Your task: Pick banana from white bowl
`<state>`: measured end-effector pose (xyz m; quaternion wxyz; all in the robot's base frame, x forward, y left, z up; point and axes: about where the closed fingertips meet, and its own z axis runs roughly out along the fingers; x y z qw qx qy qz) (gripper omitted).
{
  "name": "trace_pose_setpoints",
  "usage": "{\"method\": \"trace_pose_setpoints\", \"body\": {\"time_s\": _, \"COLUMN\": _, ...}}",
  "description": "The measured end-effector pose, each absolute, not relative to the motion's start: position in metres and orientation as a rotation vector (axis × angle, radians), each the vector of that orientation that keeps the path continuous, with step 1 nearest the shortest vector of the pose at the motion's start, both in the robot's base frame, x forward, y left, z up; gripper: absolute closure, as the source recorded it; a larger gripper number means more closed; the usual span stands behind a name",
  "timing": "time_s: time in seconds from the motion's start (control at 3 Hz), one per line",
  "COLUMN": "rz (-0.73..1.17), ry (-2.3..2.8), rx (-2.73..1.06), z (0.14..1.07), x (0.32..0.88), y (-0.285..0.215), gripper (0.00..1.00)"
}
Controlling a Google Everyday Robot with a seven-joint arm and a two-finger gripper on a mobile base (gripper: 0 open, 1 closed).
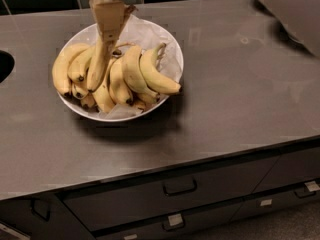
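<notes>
Overhead, gripper (108,30) fingers clamp the banana (96,70) above the white bowl's (176,51) back rim

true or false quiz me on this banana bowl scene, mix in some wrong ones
1. The white bowl sits on the dark counter. True.
2. The gripper is out over the counter's right edge, far from the bowl. False: it is above the rear of the bowl, at the upper end of the banana.
3. The bowl holds several bananas. True.
4. The bowl is lined with blue cloth. False: the lining is crinkled white paper.
5. The drawers under the counter are pulled open. False: they are closed.
</notes>
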<state>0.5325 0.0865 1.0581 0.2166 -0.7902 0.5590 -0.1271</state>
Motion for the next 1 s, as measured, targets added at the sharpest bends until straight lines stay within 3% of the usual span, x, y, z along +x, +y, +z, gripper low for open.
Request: {"method": "trace_pose_setpoints", "body": {"time_s": 1.0, "rz": -0.259, "ry": 1.497, "rx": -2.033, "z": 1.066, "x": 0.528, "y": 0.03, "gripper": 1.0}}
